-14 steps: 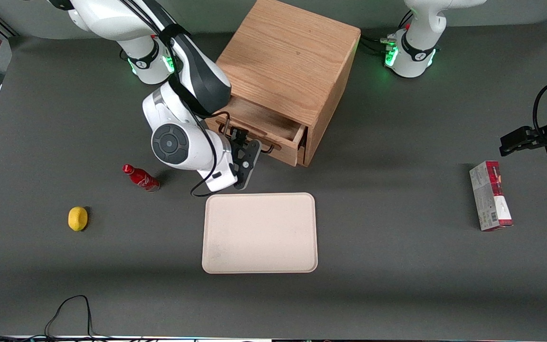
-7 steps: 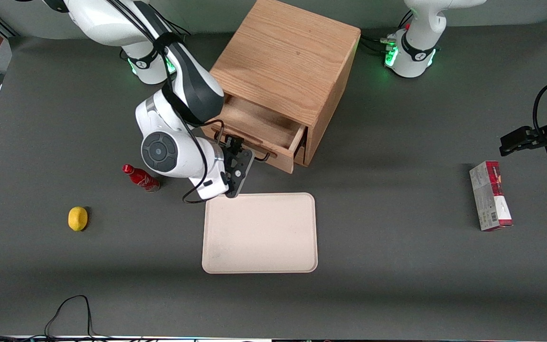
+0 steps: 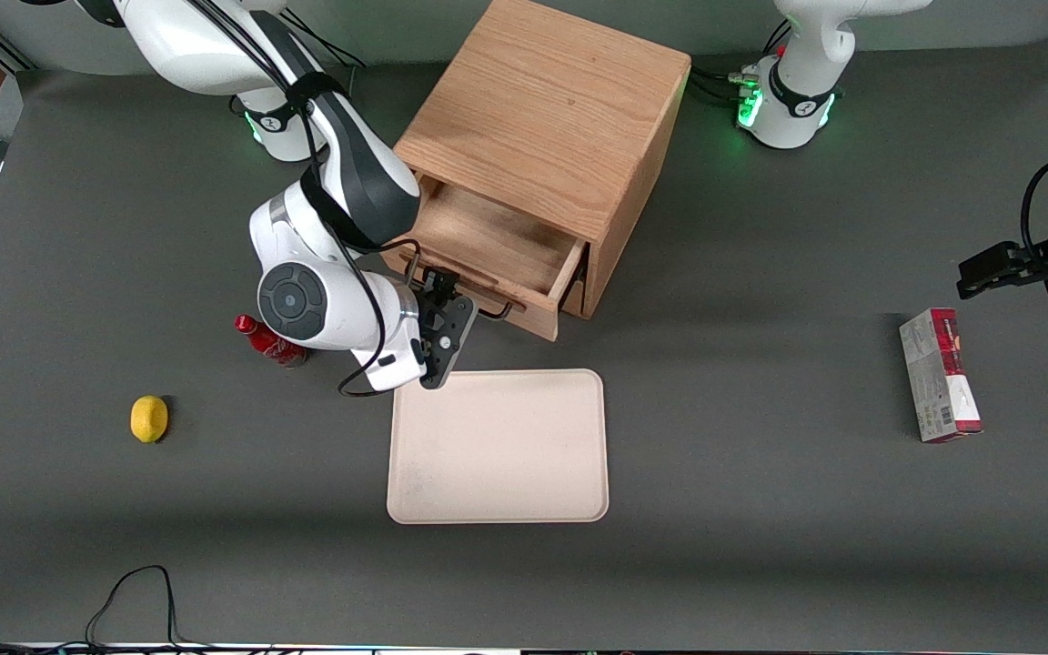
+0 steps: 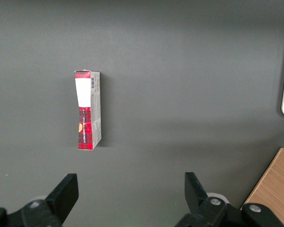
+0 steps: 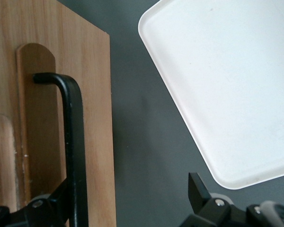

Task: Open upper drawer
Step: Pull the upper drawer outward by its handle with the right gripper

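A: What am I looking at from here?

B: I see a dark grey table (image 3: 760,564). Nearest the front camera lies a cream tray (image 3: 498,446); toward the working arm's end sit a yellow lemon (image 3: 149,418) and a red bottle (image 3: 269,341), and toward the parked arm's end a red and grey box (image 3: 939,375).

A: And the gripper?

B: The gripper (image 3: 440,289) sits just above the tray's farther edge, at the black handle (image 3: 488,309) of the upper drawer (image 3: 492,250). In the wrist view the handle bar (image 5: 75,142) runs down past one finger (image 5: 61,201), while the other finger (image 5: 198,187) stands well apart over bare table, so I read the fingers as spread wide with the bar hooked against one of them, not squeezed.

A: The drawer itself?

B: Light oak, wide and shallow, topmost in the wooden cabinet (image 3: 547,127). Its long axis runs along the cabinet's front, slanted to the table edge, and its face points at the tray and the working arm's end. It is pulled partway out, its bare wooden floor showing.

A: Any change?

B: Yes, against a second ago I have it drawn farther out, and the arm has come back toward the bottle with it.
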You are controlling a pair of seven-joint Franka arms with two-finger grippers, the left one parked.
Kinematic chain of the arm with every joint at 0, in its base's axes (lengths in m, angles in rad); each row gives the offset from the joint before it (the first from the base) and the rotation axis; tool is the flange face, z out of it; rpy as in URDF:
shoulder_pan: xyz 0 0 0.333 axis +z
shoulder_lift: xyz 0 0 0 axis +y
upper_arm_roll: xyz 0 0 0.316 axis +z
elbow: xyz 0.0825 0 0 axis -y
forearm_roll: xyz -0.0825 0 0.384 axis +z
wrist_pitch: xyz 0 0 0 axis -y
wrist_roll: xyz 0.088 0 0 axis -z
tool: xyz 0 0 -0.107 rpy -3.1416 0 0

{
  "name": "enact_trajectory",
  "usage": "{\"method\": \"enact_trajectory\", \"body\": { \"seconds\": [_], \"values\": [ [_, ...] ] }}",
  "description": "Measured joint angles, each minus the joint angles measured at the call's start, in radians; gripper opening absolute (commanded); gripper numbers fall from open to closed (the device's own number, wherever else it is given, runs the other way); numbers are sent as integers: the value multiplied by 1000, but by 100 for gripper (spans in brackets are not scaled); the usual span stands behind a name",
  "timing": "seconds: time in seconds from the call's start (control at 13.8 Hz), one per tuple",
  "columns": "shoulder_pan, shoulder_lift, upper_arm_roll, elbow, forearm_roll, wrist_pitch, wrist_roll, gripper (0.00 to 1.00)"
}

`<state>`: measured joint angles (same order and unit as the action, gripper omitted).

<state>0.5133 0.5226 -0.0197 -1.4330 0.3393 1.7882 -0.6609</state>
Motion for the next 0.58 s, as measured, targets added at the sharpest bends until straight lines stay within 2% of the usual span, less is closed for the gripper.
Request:
{"method": "enact_trajectory", "body": {
  "seconds": [0.58],
  "values": [
    [-21,11,0,14,-3,20,-24,100]
  ]
}}
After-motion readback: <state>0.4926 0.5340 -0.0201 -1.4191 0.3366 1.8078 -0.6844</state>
